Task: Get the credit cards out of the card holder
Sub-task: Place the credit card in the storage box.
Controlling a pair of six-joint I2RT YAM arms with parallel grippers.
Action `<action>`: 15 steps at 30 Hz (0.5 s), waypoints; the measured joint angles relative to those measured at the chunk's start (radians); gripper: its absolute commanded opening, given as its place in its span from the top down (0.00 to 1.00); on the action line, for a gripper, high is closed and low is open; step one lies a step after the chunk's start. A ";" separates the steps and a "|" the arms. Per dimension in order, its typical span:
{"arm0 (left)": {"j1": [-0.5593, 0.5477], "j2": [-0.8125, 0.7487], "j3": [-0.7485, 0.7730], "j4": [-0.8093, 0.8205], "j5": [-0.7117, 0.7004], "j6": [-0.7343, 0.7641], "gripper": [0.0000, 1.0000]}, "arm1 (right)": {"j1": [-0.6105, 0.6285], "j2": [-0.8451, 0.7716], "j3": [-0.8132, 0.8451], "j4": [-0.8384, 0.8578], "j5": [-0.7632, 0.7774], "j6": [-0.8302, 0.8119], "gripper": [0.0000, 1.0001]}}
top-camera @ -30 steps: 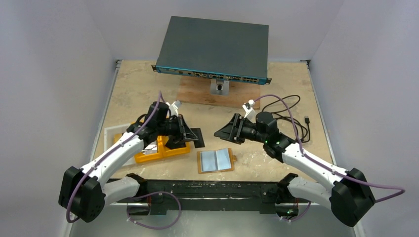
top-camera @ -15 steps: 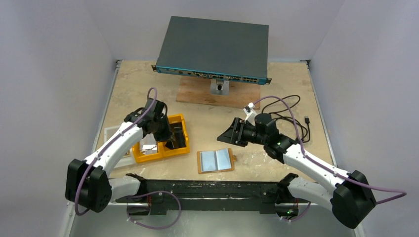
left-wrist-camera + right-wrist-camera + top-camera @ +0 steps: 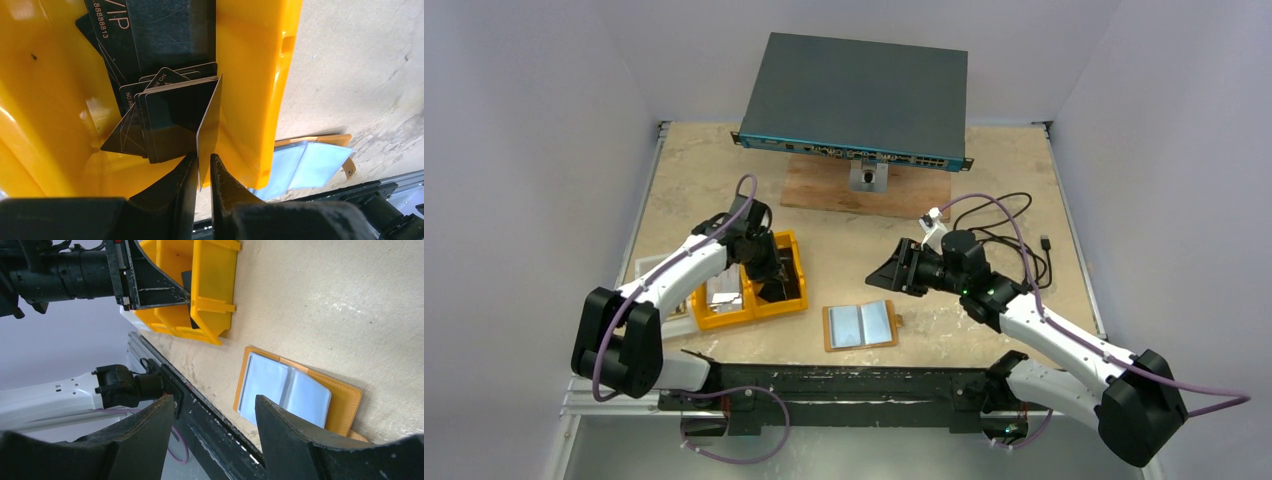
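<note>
The tan card holder (image 3: 860,325) lies open on the table, its clear bluish sleeves up; it also shows in the right wrist view (image 3: 345,400) and the left wrist view (image 3: 305,162). My left gripper (image 3: 771,277) is shut on a thin card (image 3: 209,125), held edge-on over the right compartment of the yellow tray (image 3: 255,75). Several black cards (image 3: 165,125) lie in that compartment. My right gripper (image 3: 882,272) is open and empty, hovering above and behind the card holder, jaws wide apart (image 3: 215,412).
The yellow tray (image 3: 707,318) stands left of the card holder, a silvery piece (image 3: 722,297) in its left compartment. A white tray (image 3: 649,270) lies further left. A network switch (image 3: 856,95) on a wooden board sits behind. Black cable (image 3: 1014,230) coils at the right.
My left gripper has carried the card from right of the yellow tray back over it and down into its right compartment. The right arm has barely moved.
</note>
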 measured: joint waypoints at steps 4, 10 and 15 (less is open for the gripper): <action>0.002 0.015 0.000 0.004 -0.002 0.003 0.71 | 0.000 0.000 0.000 -0.010 0.022 -0.006 0.39; 0.002 0.003 0.000 -0.016 -0.033 0.004 0.55 | 0.000 0.000 0.000 -0.019 0.035 -0.015 0.38; 0.002 -0.074 0.002 -0.055 -0.068 0.018 0.49 | 0.003 0.000 0.000 -0.058 0.061 -0.031 0.38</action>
